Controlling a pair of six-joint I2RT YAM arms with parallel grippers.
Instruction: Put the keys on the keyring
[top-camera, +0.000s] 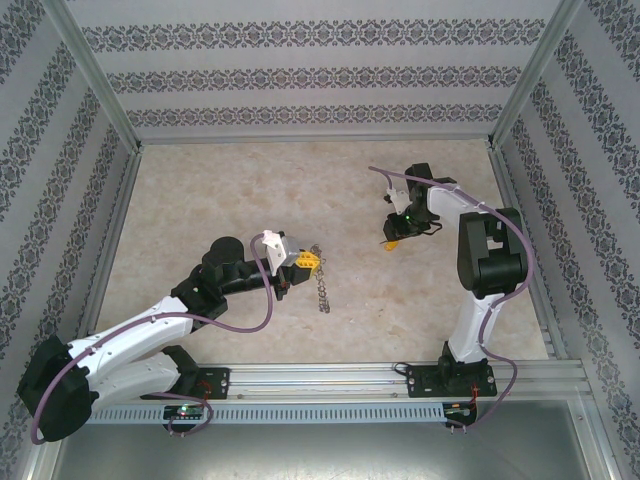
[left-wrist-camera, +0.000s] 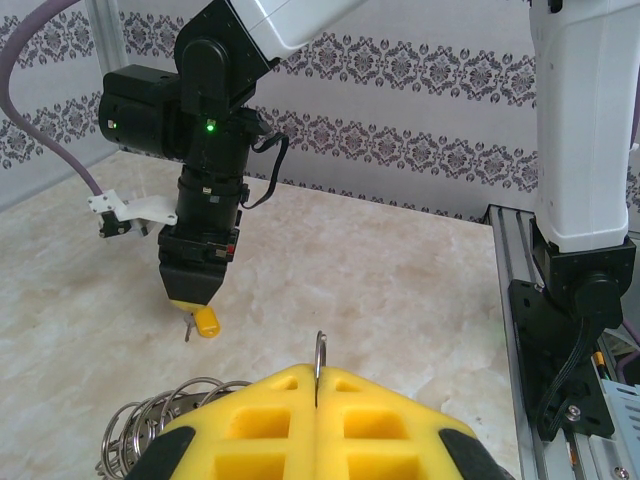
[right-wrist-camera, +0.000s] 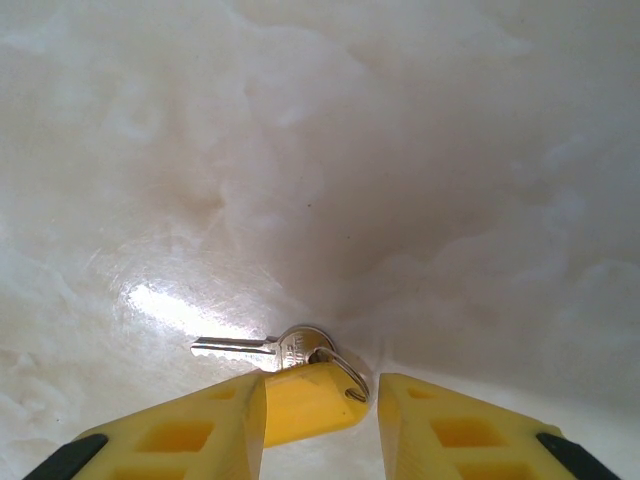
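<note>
Pinching the keyring shut, left gripper hides its band; right gripper, parted, straddles the key's yellow tag.

Many keyrings, one key, one yellow tag, two arms

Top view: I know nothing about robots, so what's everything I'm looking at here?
keyrings: many, dark grey, one pinched in the left jaws, mid-table
key: one, silver, flat on the table by the right jaws
tag: one, yellow, ringed to the key
table: one, beige marbled, under everything
walls: three, patterned white-grey, around the table
left arm: one, white-black, yellow jaws shut on keyring
right arm: one, white-black, yellow jaws apart at the key
</note>
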